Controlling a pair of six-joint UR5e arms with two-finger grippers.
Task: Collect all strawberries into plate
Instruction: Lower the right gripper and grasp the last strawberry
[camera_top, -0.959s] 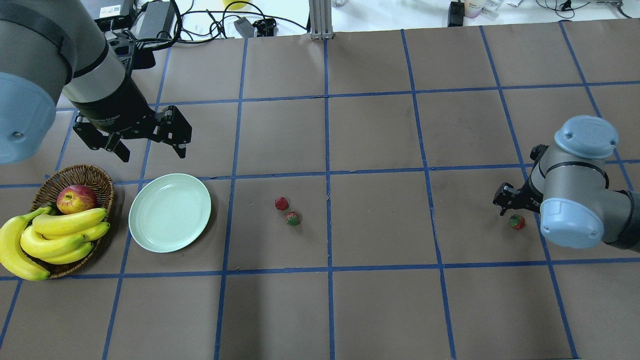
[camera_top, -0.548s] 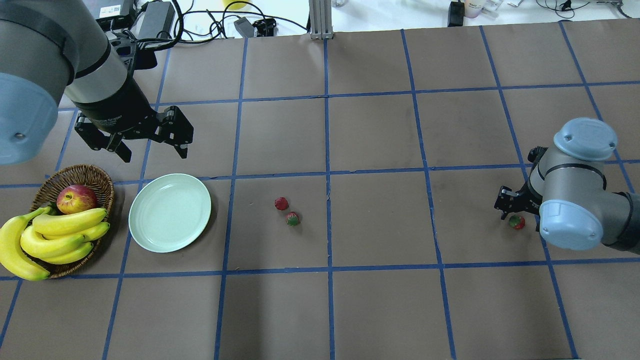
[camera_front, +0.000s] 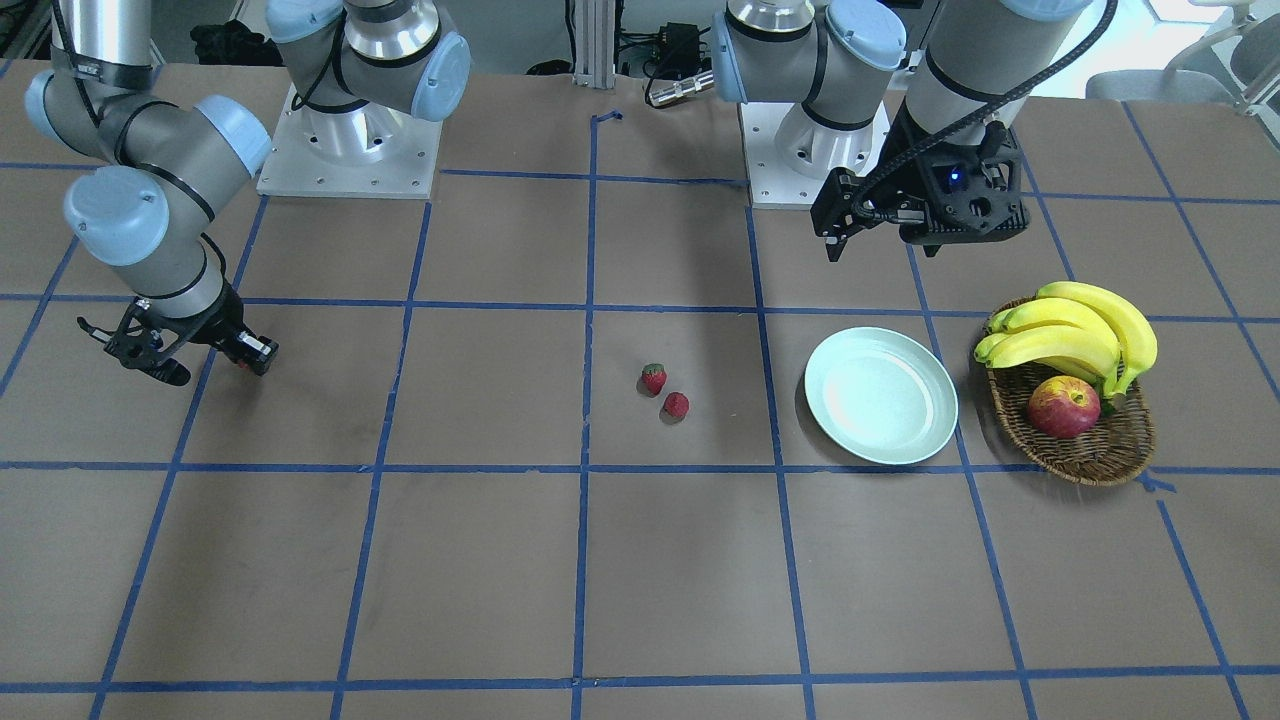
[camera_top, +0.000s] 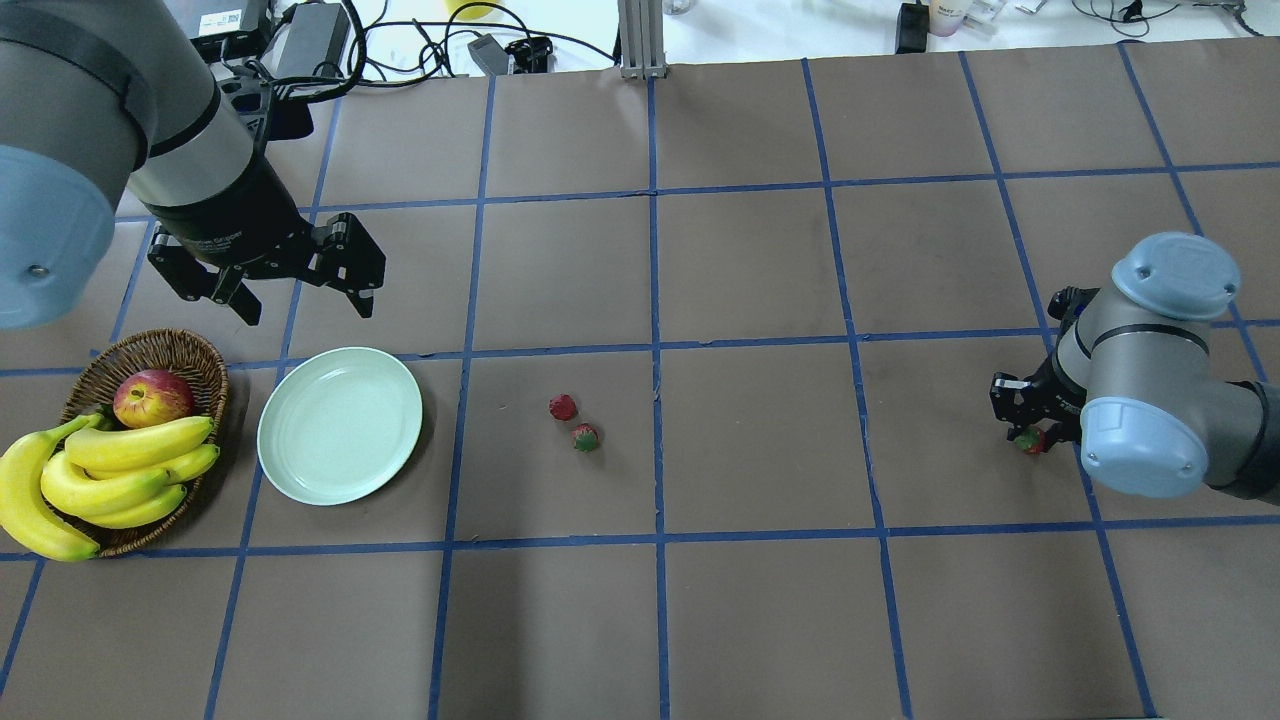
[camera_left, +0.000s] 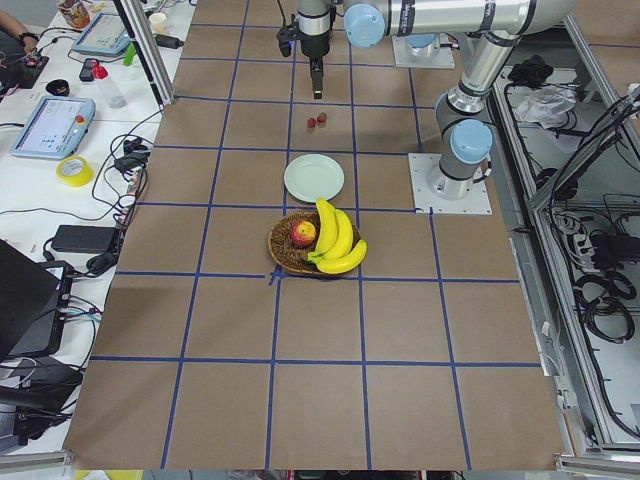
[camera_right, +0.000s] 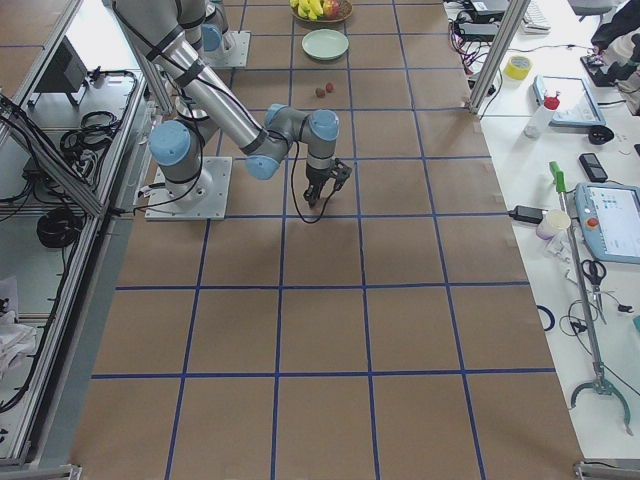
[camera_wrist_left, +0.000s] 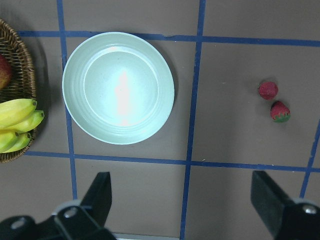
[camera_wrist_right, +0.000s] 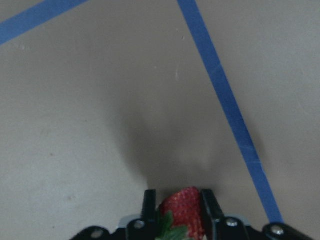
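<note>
Right gripper (camera_wrist_right: 178, 199) pinched on one strawberry (camera_wrist_right: 183, 211); left gripper (camera_wrist_left: 181, 186) fingers wide apart, near the plate (camera_wrist_left: 118, 88)

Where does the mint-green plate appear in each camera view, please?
Front-facing: plate right of centre, left of the basket.
Overhead: lower left, right of the basket.
Exterior left: upper middle, beyond the basket.
Exterior right: top edge, just before the basket.
Left wrist: upper left, basket at the left edge.
Right wrist: not in view.
Shared landmark: the wicker basket of bananas.
</note>
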